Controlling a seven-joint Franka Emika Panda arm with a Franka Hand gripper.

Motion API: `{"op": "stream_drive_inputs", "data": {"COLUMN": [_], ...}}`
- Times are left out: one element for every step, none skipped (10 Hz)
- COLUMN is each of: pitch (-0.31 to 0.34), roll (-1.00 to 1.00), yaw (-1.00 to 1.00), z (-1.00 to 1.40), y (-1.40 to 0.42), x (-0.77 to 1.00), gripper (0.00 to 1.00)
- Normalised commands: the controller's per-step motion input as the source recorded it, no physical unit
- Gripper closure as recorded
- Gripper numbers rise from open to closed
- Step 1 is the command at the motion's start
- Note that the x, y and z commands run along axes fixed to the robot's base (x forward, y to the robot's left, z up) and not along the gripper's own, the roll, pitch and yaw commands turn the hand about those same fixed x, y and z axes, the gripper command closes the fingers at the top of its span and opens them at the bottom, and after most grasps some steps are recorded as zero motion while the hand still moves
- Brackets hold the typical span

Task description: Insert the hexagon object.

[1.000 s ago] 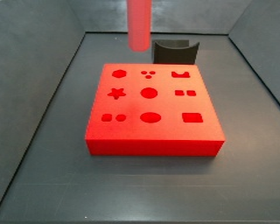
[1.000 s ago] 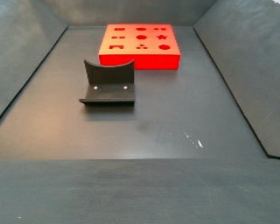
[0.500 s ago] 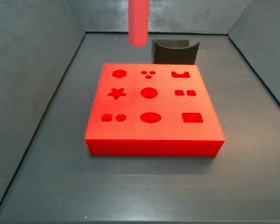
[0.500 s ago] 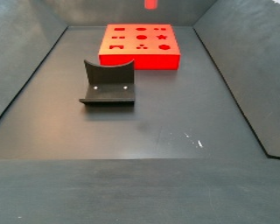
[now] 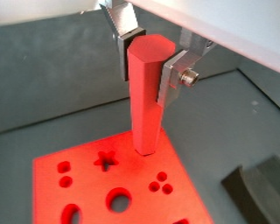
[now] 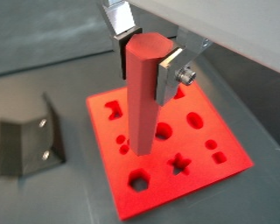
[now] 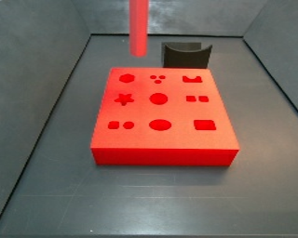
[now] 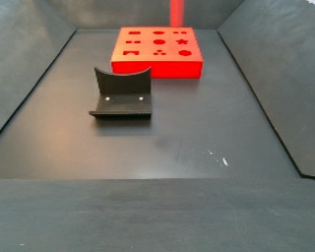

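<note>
My gripper (image 5: 150, 63) is shut on the hexagon object (image 5: 145, 96), a long red six-sided rod held upright, also in the other wrist view (image 6: 143, 87). Its silver fingers (image 6: 173, 77) clamp the rod near its top. In both side views only the rod shows, hanging from the top edge (image 7: 138, 26) (image 8: 177, 12), above the far part of the flat red block with shape-cut holes (image 7: 160, 113) (image 8: 157, 49). In both wrist views the rod's lower end is over the block (image 5: 113, 179) (image 6: 178, 153); I cannot tell if it touches.
The dark curved holder stands beyond the block in a side view (image 7: 186, 54) and on the dark floor in front of it in the other (image 8: 122, 94). It also shows in both wrist views (image 5: 262, 185) (image 6: 29, 144). Grey walls enclose the floor.
The rod has moved a little left in a side view and has come into sight at the top edge of the other side view.
</note>
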Motion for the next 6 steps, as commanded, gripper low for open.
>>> {"op": "stream_drive_inputs", "data": {"pitch": [-0.177,-0.043,-0.114,-0.163,-0.104,-0.053], "roll": [0.0,-0.03,0.0,0.03,0.0,0.0], "yaw": [0.24,0.0,0.0,0.04,0.11,0.05], "z": [-0.45,-0.1,-0.11,-0.19,-0.3,-0.33], "y": [0.36,0.05,0.0,-0.13,-0.03,0.0], "x": [-0.27,-0.05,0.0,-0.05,-0.03,0.0], "gripper": [1.0,1.0,1.0,1.0,1.0,1.0]}}
